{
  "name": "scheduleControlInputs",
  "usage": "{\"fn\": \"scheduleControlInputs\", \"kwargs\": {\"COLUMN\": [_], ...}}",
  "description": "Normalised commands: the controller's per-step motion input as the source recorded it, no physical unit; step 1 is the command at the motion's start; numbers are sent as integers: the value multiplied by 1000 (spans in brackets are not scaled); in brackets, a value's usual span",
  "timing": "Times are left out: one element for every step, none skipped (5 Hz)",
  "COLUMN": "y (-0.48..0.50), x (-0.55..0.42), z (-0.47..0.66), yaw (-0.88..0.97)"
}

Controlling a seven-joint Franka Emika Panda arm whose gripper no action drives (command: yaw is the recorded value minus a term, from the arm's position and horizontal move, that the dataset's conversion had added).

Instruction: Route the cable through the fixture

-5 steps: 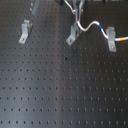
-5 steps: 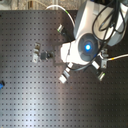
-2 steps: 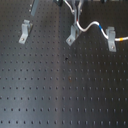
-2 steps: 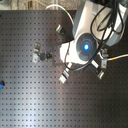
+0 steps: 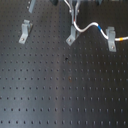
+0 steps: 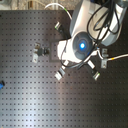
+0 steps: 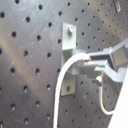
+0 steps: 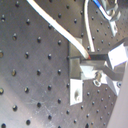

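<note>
All four pictures are soft and low in detail. Even, diffuse light; the dark counter shows a pale sheen. A blue lamp glares in the second exterior view.

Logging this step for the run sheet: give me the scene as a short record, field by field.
surface: black perforated board
cable: white cable, blue and yellow bands near the first exterior view's right
fixture at gripper: middle fixture, cable meets its top
other brackets: left bracket, right bracket with cable through it
gripper: gripper pinching the cable beside the fixture
routing: cannot tell if seated in slot
</note>
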Motion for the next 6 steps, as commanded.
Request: {"fn": "scheduleControlInputs", "kwargs": {"y": [-36,-115,-74,122,215,105], "x": [2,-330,-377,-241,-385,-40], "z": [112,87,99,5,8,0], "yaw": [34,-34,-63,209,211,254]}}
